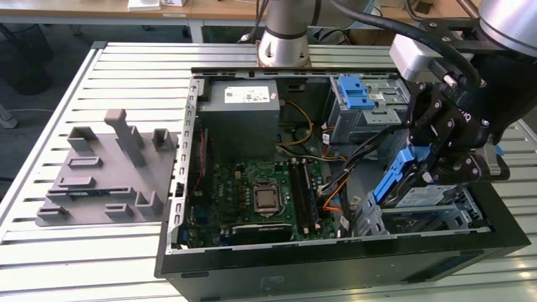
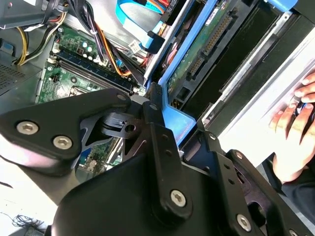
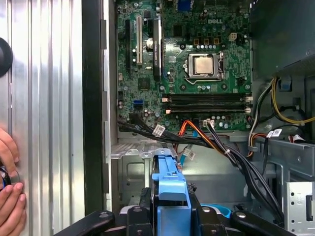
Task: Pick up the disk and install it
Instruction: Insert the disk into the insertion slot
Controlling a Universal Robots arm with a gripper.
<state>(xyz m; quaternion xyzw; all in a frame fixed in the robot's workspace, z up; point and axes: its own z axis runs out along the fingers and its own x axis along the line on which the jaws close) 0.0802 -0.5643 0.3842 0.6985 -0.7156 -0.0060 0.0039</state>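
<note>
Over drive cage [image 1: 436, 217], pincer [image 1: 436, 165] clamping disk [image 1: 401, 176]

The exterior view looks down on the open computer case [image 1: 336, 264]; both wrist views look closely into it.

arm [image 1: 290, 31]: silver-grey tube, grey joint | pincer [image 1: 449, 157]: black linkage plates, silver screws | cables: black
</note>
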